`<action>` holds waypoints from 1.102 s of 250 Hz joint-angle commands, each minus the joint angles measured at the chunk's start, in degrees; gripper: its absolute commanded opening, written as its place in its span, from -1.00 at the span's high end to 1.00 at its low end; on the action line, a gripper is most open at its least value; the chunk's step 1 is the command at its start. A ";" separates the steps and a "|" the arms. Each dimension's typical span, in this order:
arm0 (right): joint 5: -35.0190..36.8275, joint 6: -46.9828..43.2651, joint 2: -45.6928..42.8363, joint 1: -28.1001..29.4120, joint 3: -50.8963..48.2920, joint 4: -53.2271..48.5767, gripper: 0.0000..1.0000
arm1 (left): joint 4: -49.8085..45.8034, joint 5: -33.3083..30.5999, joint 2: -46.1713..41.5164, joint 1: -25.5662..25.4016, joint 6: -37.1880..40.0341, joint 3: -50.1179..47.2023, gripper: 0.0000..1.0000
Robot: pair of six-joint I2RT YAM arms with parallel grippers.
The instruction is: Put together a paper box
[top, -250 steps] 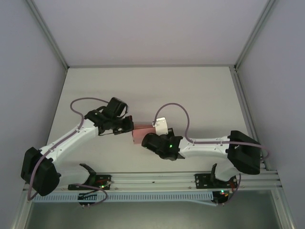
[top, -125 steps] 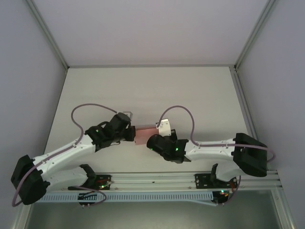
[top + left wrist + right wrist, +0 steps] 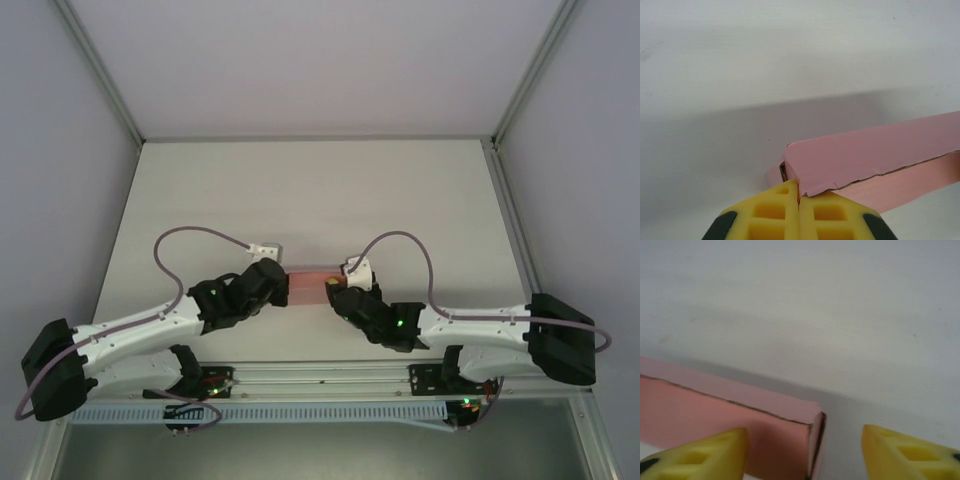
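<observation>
Pinching slim pink paper box (image 3: 865,160).

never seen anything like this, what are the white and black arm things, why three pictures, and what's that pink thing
These are two robot arms bolted at the near edge of a white table. The wide picture comes from a fixed camera above and behind them, so the left arm is on the left. The other two pictures come from a small camera on each wrist. The yellow blocks at the bottom of those pictures are that arm's own fingers. Between the arms is a long pink paper box. The left hand is shut, pinching a card edge at one end of it. The right hand is open, with the box's other end between its fingers but not gripped. Whether the box rests on the table or is lifted, I cannot tell.
</observation>
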 commanded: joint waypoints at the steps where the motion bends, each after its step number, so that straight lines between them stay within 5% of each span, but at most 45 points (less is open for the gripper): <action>1: -4.75 4.41 -3.27 -1.77 0.51 -2.17 -0.51 | -9.74 0.43 2.55 -1.45 -1.97 -1.17 1.00; 29: -7.21 6.50 -6.52 -3.40 0.10 -2.81 -0.81 | -9.69 -0.34 2.73 -2.32 -2.16 -0.65 1.00; 69: -9.44 11.34 -8.72 -7.18 1.67 -7.04 -0.89 | -9.69 -1.46 2.64 -3.31 -2.43 -0.31 1.00; 177: -20.42 19.51 -5.24 -15.87 1.58 -12.76 -0.41 | -10.12 -2.27 2.05 -4.29 0.10 1.22 0.91; 258: -24.66 24.47 -4.47 -15.86 -4.98 -9.31 -0.18 | -12.91 4.41 -2.52 -4.54 4.60 5.19 -0.05; 276: -25.19 24.61 -4.24 -15.84 -5.30 -8.99 -0.18 | -13.53 7.33 -4.34 -4.56 5.69 6.08 -0.42</action>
